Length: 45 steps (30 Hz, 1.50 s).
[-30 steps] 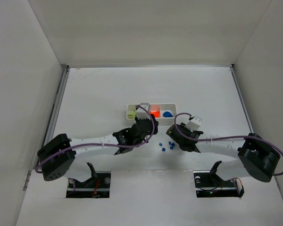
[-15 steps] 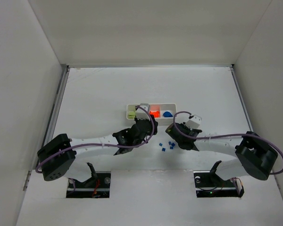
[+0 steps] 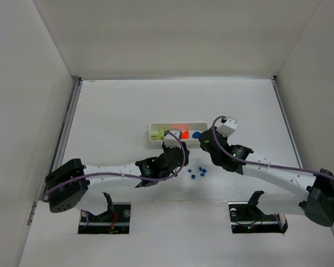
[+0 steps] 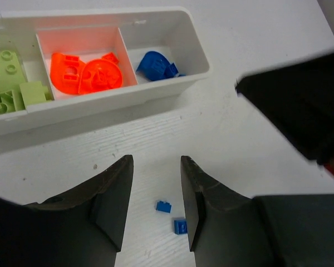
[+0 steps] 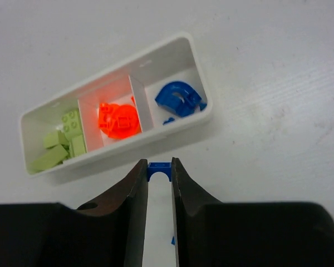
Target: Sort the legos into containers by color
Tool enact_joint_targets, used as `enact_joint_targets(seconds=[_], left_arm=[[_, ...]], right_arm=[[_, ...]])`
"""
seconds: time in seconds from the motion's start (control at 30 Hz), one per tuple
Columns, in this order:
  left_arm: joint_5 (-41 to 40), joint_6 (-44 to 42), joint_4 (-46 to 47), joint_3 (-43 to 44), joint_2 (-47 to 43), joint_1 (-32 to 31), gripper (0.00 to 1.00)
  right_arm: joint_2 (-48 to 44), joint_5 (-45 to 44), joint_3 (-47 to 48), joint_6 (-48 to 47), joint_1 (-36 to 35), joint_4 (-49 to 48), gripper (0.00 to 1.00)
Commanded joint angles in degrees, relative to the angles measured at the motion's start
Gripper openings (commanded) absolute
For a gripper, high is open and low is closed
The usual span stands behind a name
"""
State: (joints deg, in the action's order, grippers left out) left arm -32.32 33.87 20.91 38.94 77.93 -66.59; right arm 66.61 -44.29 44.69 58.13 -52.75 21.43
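Compared with one second ago, the right arm has stretched forward and to the left, away from the place where the loose blue bricks (image 3: 198, 172) lie on the table (image 3: 122, 105). The right gripper (image 5: 158, 166) now hangs just in front of the right end of the tray (image 5: 118, 151). Its fingers are pressed on a small blue brick (image 5: 159, 169), which is held off the table, near the tray's front wall but not yet over it.

In the same time the left arm has drawn back from the tray. The left gripper (image 4: 155, 167) now stands with its fingers spread and nothing between them, and two of the loose blue bricks lie just below the gap.

For the task this probably means that one blue brick is on its way to the right compartment, where the blue pieces (image 5: 180, 98) already lie, and that the left arm is getting ready for the next one. The orange pieces (image 5: 118, 119) fill the middle compartment and the green pieces (image 5: 60, 142) the left one, so only a few blue bricks seem to remain outside.

No brand, label or writing can be read on the tray, the bricks or the grippers.
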Motion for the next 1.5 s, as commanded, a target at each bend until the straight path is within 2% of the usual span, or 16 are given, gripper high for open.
enact_joint_targets(seconds=[0.0,0.17,0.33,0.37,0.47,0.5,0.9,1.23,1.3,1.37,1.47], left_arm=[[-4.1,2.2,-2.7,0.0,-1.0,-3.5,0.37],[-8.3,7.9,-5.3,-3.5,-0.1,-10.4,0.36],[-10.0,12.8,-7.5,-3.9,3.8,-16.2,0.35],[-10.3,13.6,-7.7,-3.5,4.9,-17.1,0.35],[-10.5,15.1,-7.7,-2.1,8.6,-19.3,0.35],[-10.5,15.3,-7.7,-1.6,9.8,-19.8,0.35],[-11.3,13.7,-7.2,3.2,17.5,-19.7,0.39],[-10.9,14.4,-6.2,1.8,16.5,-19.3,0.39],[-10.9,14.4,-6.2,1.5,16.0,-19.4,0.39],[-10.8,14.7,-5.8,0.8,15.4,-19.2,0.39],[-10.5,14.8,-5.2,-0.1,14.2,-18.9,0.39]], right_arm=[[3.7,3.6,3.0,-9.6,4.9,-9.6,0.18],[11.9,9.4,6.0,-13.7,9.9,-17.4,0.19],[19.5,11.3,11.9,-16.6,11.6,-19.4,0.23],[20.7,11.3,12.9,-17.0,11.9,-19.5,0.26],[22.7,10.9,14.3,-17.3,11.9,-19.5,0.48],[22.4,10.8,14.0,-17.0,11.8,-19.5,0.51],[14.3,10.7,3.3,-16.9,10.9,-23.8,0.49],[20.9,12.8,6.1,-18.4,13.2,-23.6,0.48],[19.7,12.0,5.8,-17.1,13.3,-21.8,0.49],[20.0,10.0,4.6,-17.2,13.2,-25.5,0.52],[18.7,10.6,5.7,-18.0,12.9,-22.2,0.52]])
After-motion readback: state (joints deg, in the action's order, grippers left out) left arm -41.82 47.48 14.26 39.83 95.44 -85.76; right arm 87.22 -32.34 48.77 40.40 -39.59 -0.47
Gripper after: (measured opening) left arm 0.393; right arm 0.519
